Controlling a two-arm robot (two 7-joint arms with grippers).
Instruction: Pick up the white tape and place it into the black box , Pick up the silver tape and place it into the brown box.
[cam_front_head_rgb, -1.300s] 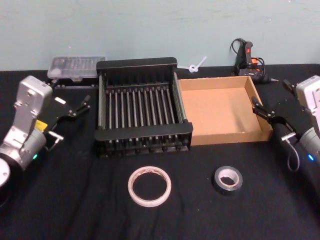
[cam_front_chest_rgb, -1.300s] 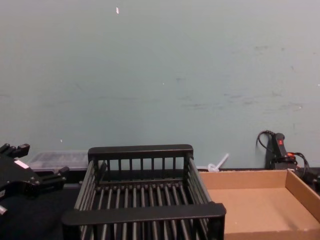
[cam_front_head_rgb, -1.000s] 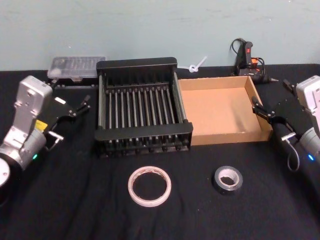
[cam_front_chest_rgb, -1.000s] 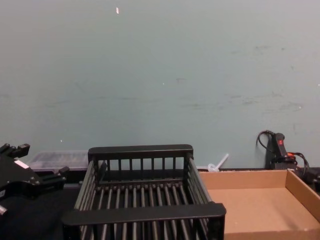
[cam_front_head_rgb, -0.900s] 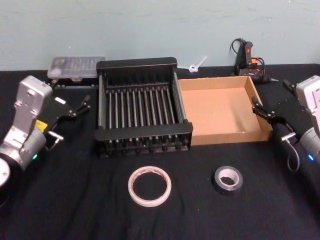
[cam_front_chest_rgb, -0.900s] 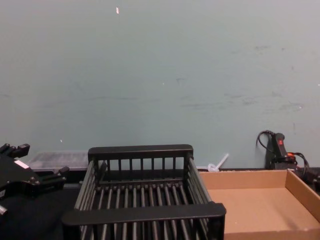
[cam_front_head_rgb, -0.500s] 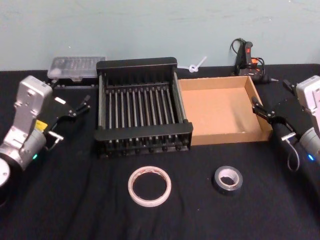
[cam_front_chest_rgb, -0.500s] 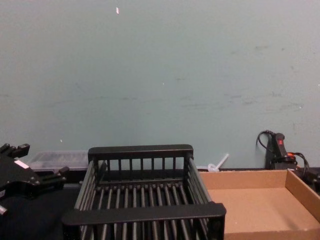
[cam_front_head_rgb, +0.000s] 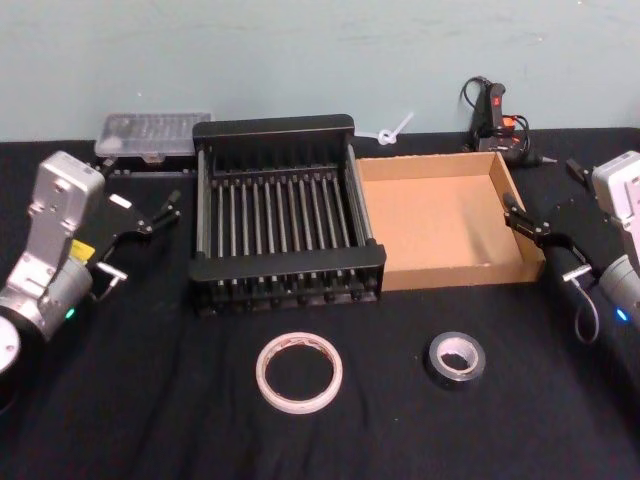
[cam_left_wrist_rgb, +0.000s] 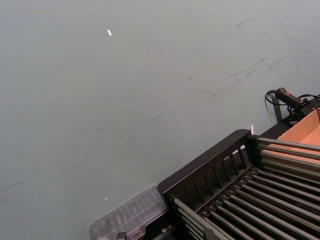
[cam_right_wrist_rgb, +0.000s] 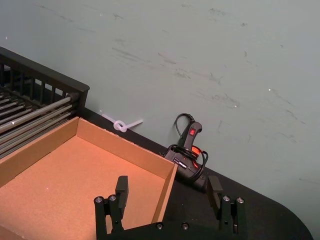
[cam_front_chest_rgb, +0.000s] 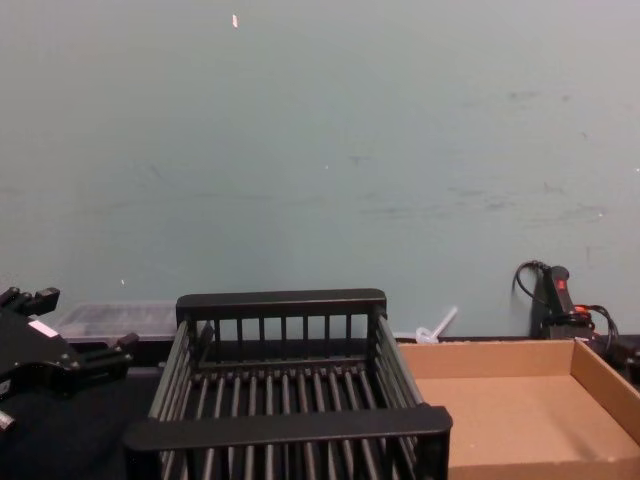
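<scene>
The white tape (cam_front_head_rgb: 299, 372) lies flat on the black cloth, near the front and in front of the black box (cam_front_head_rgb: 272, 127). To its right the silver tape (cam_front_head_rgb: 455, 359) lies flat in front of the brown box (cam_front_head_rgb: 430, 215). Both boxes stand side by side with nothing in them. My left gripper (cam_front_head_rgb: 140, 185) hovers open left of the black box, well behind the tapes. My right gripper (cam_front_head_rgb: 543, 187) hovers open at the brown box's right wall; its fingers (cam_right_wrist_rgb: 121, 189) stand wide apart over that wall. The left gripper (cam_front_chest_rgb: 78, 320) also sits at the chest view's lower left.
A clear plastic case (cam_front_head_rgb: 150, 135) lies behind the left gripper. A black glue gun (cam_front_head_rgb: 495, 110) with a cable and a white tie (cam_front_head_rgb: 392, 130) lie at the back by the wall. Black cloth covers the table around the tapes.
</scene>
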